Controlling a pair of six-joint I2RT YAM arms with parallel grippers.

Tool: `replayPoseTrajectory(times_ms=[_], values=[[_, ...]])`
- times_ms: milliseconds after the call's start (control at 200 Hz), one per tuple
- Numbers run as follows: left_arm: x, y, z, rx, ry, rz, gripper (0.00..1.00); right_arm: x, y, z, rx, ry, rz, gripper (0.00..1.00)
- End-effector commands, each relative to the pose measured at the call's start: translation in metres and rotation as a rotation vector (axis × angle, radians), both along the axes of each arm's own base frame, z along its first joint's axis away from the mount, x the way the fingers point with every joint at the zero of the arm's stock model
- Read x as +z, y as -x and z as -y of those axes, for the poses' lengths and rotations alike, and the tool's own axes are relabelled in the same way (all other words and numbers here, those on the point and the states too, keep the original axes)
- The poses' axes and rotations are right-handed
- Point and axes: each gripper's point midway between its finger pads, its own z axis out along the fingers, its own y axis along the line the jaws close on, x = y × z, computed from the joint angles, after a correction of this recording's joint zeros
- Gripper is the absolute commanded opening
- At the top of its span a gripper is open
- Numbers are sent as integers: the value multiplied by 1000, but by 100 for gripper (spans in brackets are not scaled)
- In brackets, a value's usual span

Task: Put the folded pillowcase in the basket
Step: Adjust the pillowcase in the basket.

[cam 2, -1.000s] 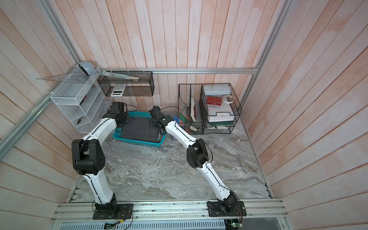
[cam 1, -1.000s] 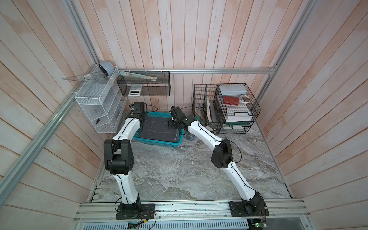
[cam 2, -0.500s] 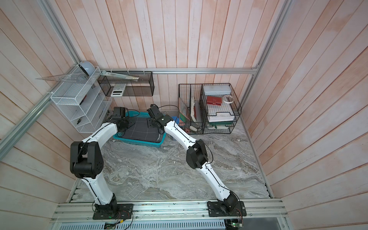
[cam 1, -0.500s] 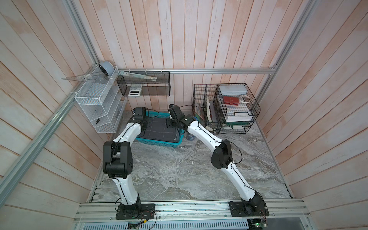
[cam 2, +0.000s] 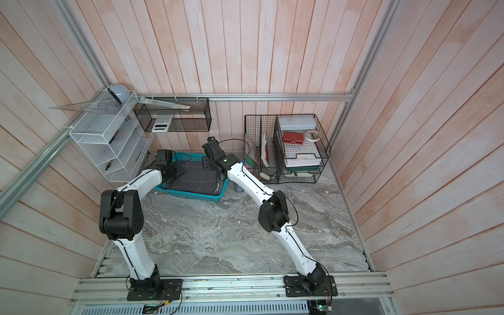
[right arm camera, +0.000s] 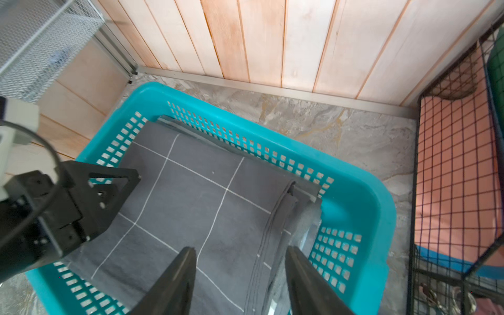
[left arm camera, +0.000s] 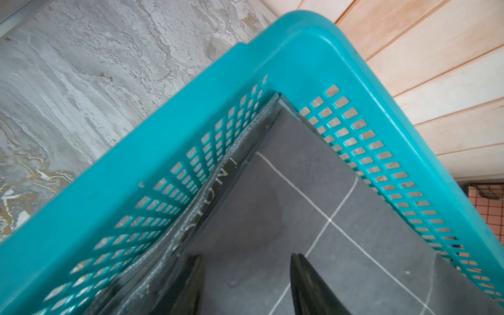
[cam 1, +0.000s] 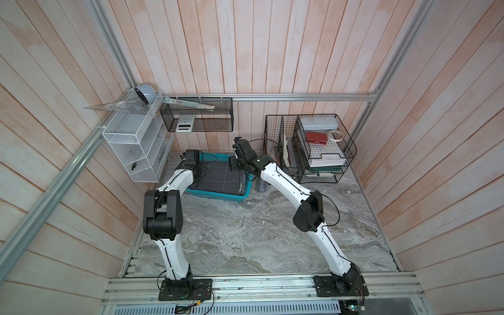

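The teal basket (cam 1: 218,195) (cam 2: 191,194) stands at the table's back left. The folded pillowcase (cam 1: 221,177) (cam 2: 196,178), dark grey with thin white grid lines, lies flat inside it. My left gripper (cam 1: 203,173) (cam 2: 174,173) hovers over the basket's left end. In the left wrist view it (left arm camera: 245,256) is open just above the pillowcase (left arm camera: 300,212), near a corner of the basket (left arm camera: 300,46). My right gripper (cam 1: 234,163) (cam 2: 208,163) hangs over the right end. It (right arm camera: 240,248) is open above the pillowcase's (right arm camera: 191,196) folded edge, holding nothing, inside the basket's rim (right arm camera: 362,196).
A black wire organizer (cam 1: 321,147) with books and boxes stands right of the basket. A small can (cam 1: 261,186) sits between them. A white wire shelf (cam 1: 136,141) hangs on the left wall. A black wire wall basket (cam 1: 196,117) is above.
The right wrist has risen. The left wrist has shifted slightly nearer over the basket. The pillowcase stays in the basket.
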Motion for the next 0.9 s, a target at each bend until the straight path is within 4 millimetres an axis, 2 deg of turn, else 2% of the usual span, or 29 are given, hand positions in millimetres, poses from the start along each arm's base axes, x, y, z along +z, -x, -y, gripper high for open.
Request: replayPoseTrajectory(times_ms=[0, 160, 350, 385, 390, 400, 445, 520, 615, 720, 800, 835, 840, 850, 895], values=[[-7, -1, -3, 12, 5, -14, 56, 4, 3, -8, 20, -26, -4, 61], [-11, 0, -5, 16, -3, -23, 56, -4, 1, -18, 44, -52, -10, 65], [-13, 0, -6, 18, -2, -27, 57, -41, -7, -27, 58, -93, -90, 67], [-14, 0, -7, 21, -3, -28, 57, -40, -8, -27, 60, -106, -97, 66], [-13, 0, -7, 21, -3, -27, 57, -50, -8, -28, 59, -97, -110, 66], [-14, 0, -7, 21, -3, -30, 57, -59, -8, -29, 60, -91, -121, 66], [-14, 0, -8, 23, -2, -30, 57, -70, -8, -30, 60, -88, -139, 66], [-16, 2, -11, 29, -6, -36, 57, -81, -10, -28, 49, -73, -151, 66], [-17, 4, -16, 43, -11, -39, 57, -89, -15, -15, -2, -36, -155, 66], [-19, 7, -23, 61, -15, -45, 57, -86, -21, -2, -40, -17, -155, 66], [-16, 8, -24, 65, -15, -40, 57, -72, -18, -1, -26, -13, -132, 66], [-14, 7, -25, 66, -15, -35, 57, -73, -17, -3, -13, -7, -129, 66], [-14, 7, -24, 66, -15, -34, 57, -62, -16, -3, -11, -19, -116, 66], [-13, 8, -24, 65, -14, -33, 57, -52, -15, -4, -7, -29, -105, 66], [-8, 7, -23, 61, -9, -22, 57, -37, -10, -7, 13, -43, -87, 66]])
